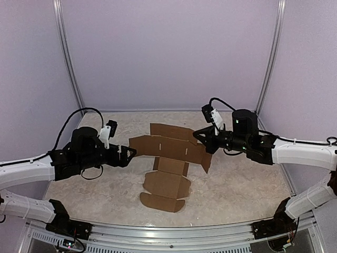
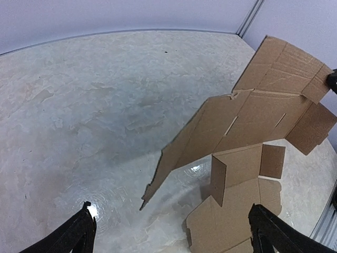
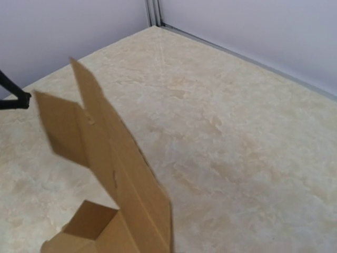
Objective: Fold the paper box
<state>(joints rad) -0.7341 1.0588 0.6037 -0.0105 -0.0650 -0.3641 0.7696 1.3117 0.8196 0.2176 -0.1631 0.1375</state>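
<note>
The paper box [image 1: 168, 158] is an unfolded brown cardboard die-cut sheet in the middle of the table. Its near flaps lie flat and its far wide panel is lifted and tilted. My right gripper [image 1: 203, 139] is at the sheet's right edge and holds that edge up. In the right wrist view the cardboard [image 3: 126, 184] runs edge-on to the bottom of the frame and my own fingers are out of sight. My left gripper [image 1: 130, 153] is wide open just left of the sheet's left tip. In the left wrist view the sheet [image 2: 247, 132] is ahead of it, untouched, between the fingertips [image 2: 81, 229].
The table [image 1: 237, 184] is beige and marbled, with lilac walls on three sides and metal corner posts [image 1: 71, 63]. A metal rail [image 1: 168, 232] runs along the near edge between the arm bases. The left gripper's black tip [image 3: 13, 99] shows at the left edge of the right wrist view.
</note>
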